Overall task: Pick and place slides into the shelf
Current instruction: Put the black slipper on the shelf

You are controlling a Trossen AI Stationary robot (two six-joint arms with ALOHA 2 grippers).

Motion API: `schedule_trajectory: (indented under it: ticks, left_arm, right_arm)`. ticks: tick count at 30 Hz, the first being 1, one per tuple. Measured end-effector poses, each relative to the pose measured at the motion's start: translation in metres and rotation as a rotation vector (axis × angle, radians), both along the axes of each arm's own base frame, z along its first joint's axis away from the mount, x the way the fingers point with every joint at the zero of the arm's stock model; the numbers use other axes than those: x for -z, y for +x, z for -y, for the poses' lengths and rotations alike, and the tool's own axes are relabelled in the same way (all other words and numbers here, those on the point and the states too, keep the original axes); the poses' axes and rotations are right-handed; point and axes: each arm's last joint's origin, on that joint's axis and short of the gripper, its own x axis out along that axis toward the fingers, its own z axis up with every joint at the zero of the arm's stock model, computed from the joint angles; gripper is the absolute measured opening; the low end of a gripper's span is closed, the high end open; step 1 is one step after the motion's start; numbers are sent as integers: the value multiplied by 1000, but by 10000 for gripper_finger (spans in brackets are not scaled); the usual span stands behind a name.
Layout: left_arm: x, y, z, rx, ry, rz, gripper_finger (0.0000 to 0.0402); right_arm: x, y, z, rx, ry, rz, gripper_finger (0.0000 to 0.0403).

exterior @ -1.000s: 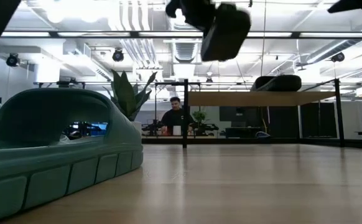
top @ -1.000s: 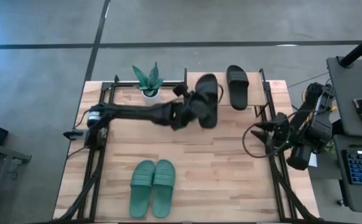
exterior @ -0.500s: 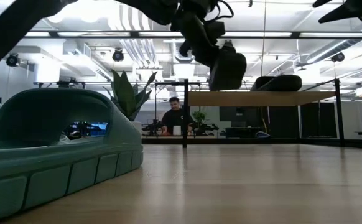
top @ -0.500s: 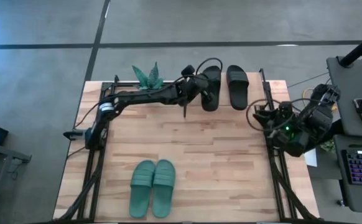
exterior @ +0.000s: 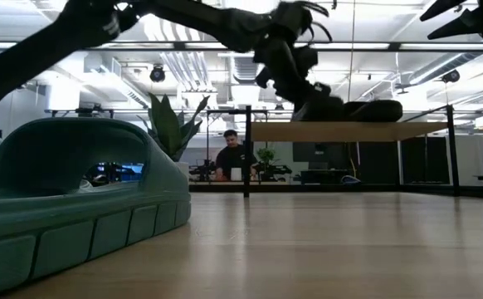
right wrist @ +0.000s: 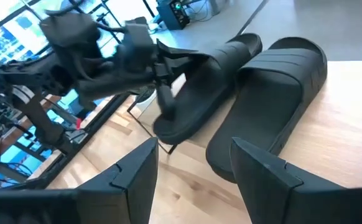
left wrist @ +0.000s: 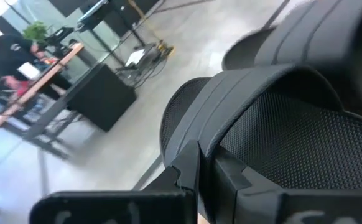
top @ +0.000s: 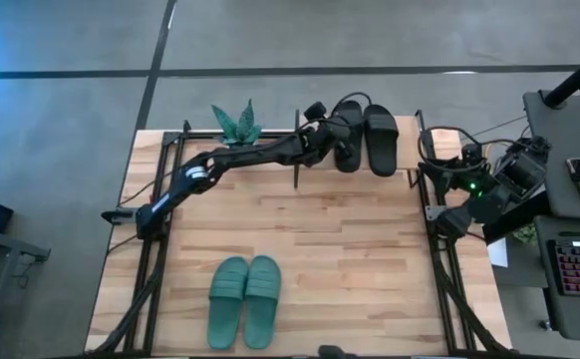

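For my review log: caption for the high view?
Left gripper sets a black slide on the shelf beside its mate; teal slides wait.

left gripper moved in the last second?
Yes. In the high view the left gripper, shut on a black slide, went further toward the back edge, ending beside the other black slide on the shelf.

The wooden table (top: 360, 234) carries green slides (top: 244, 300), a plant (top: 238, 127) and the shelf (top: 410, 127).
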Motion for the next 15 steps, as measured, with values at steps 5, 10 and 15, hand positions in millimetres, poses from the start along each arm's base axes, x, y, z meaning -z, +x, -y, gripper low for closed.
schedule_trajectory:
  ticks: [5,10,15]
  left_arm:
    - [1,3,0,9,26,-50,0]
    - [2,2,0,10,26,-61,19]
    - [-1,1,0,-3,9,-13,68]
  right_arm:
    - [0,0,0,-10,-20,-15,192]
    - [0,0,0,-13,-29,-22,192]
    - [0,0,0,-16,-35,-27,192]
